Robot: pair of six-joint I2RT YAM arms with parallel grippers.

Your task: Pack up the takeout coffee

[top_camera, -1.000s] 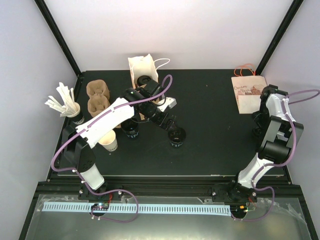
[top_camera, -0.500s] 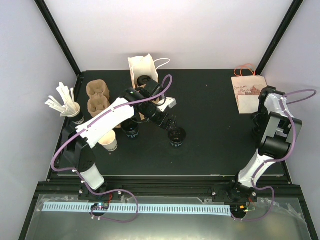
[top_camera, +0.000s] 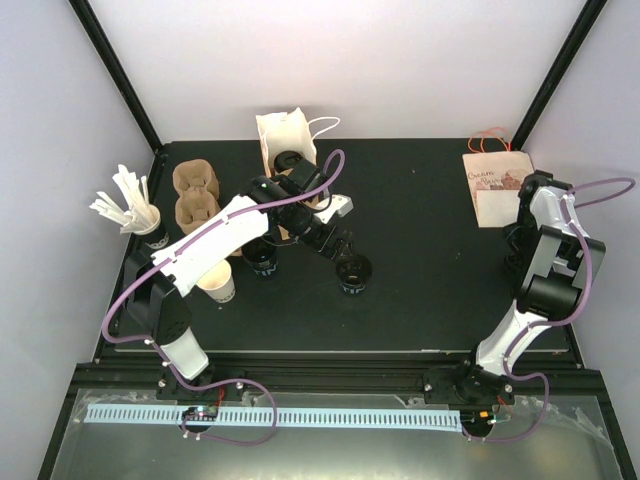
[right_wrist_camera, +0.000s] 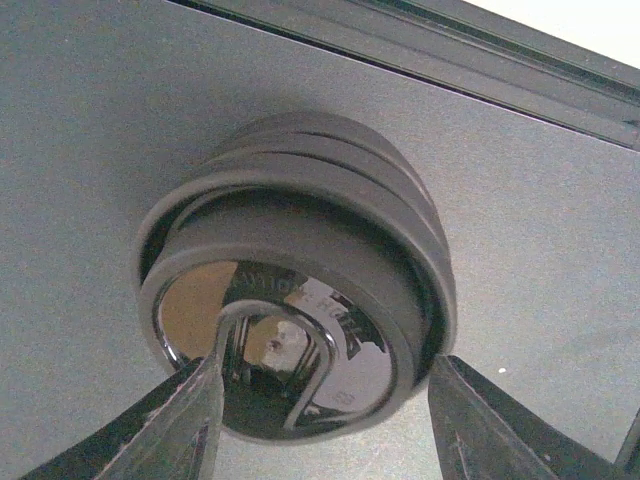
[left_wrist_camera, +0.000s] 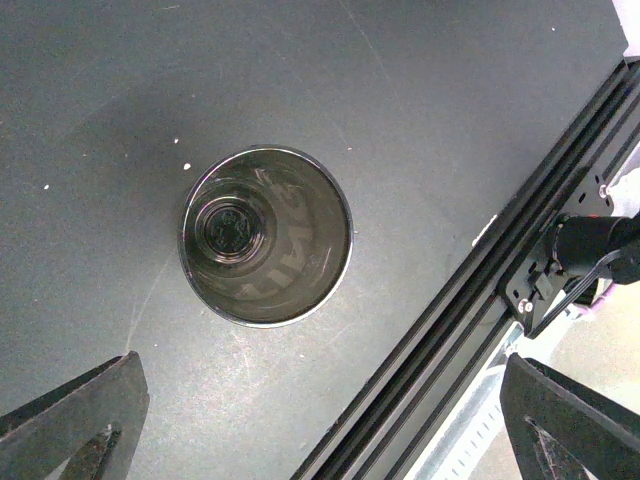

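Shifted slightly: right gripper (right_wrist_camera: 328, 375), jaws drawn closer either side of lid stack (right_wrist_camera: 300, 190); cannot tell if gripping yet. Left gripper (left_wrist_camera: 320, 410) unchanged, jaws wide apart above open cup (left_wrist_camera: 265, 235) on table (left_wrist_camera: 450, 100). Lid pickup likely under way; cup unlidded.

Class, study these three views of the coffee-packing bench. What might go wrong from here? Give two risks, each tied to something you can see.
1. The right pincer straddles a stack of lids, several nested together. It may lift more than one, or the stack may slip out.
2. The left pincer hangs open above an uncovered cup that sits off-centre between its fingers. On the way down, a finger could strike the rim and tip it.
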